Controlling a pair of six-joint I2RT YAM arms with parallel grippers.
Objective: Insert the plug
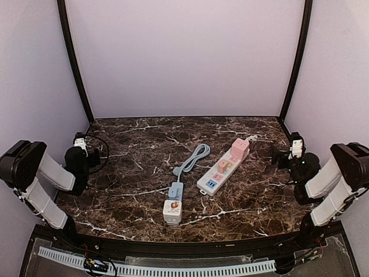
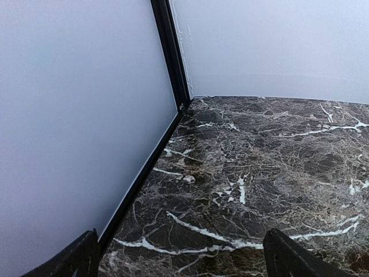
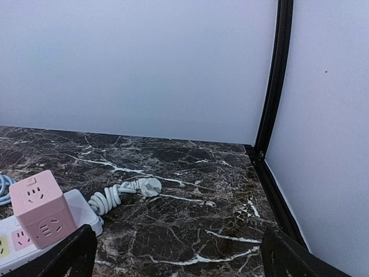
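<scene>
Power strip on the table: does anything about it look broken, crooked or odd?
Nothing looks broken or spilled. The strip lies slanted across the table, and its own cord is bundled at the far end, its plug lying loose, connected to nothing.

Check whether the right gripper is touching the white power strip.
Apart. The top view shows the right gripper hanging open off to the right side, with a stretch of bare marble tabletop between it and the power strip.
</scene>
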